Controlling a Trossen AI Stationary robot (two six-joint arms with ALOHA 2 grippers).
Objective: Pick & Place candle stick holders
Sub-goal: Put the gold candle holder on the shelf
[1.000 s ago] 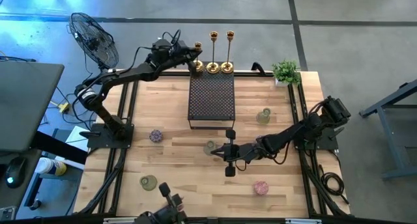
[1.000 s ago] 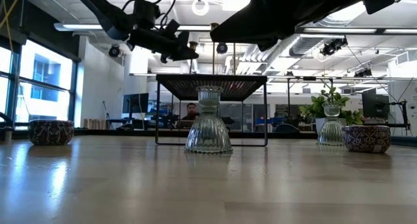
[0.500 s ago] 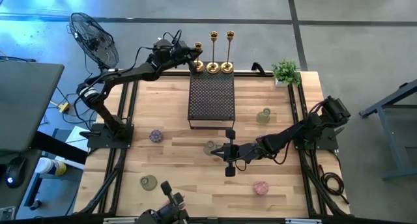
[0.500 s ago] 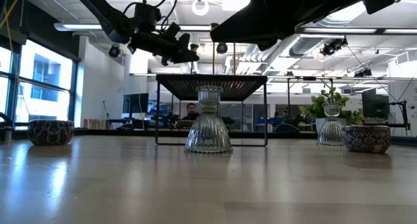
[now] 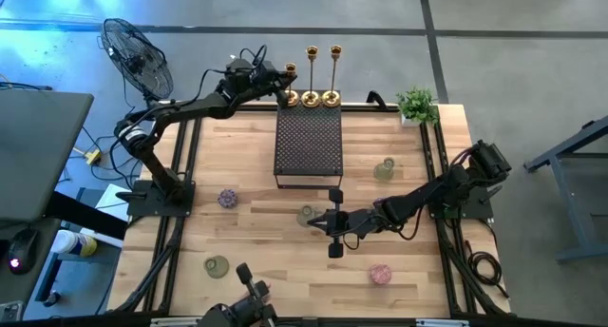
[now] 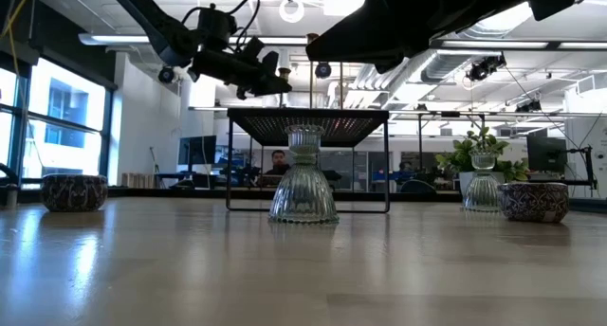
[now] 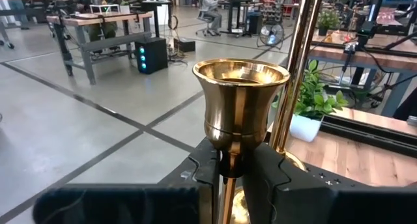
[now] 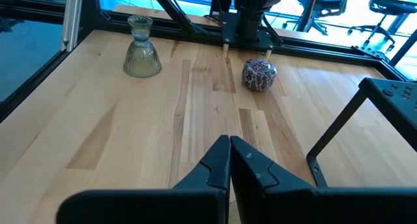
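Left gripper [image 7: 236, 168] jaws clamped on short gold candlestick [image 7: 240, 113] (stem pinched), right gripper [image 8: 229, 160] jaws shut, empty

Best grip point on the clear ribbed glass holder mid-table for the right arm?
Take the glass holder at its narrow neck under the cup, fingers either side, coming in level from the side. It stands upright, and the flared skirt below looks too wide. The right gripper, shut, hangs beside it.

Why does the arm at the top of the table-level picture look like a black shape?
Low view: bright ceiling lights sit behind the right arm, so it shows as a silhouette. Left wrist view: the gold candlestick in the left claw gleams with reflections.
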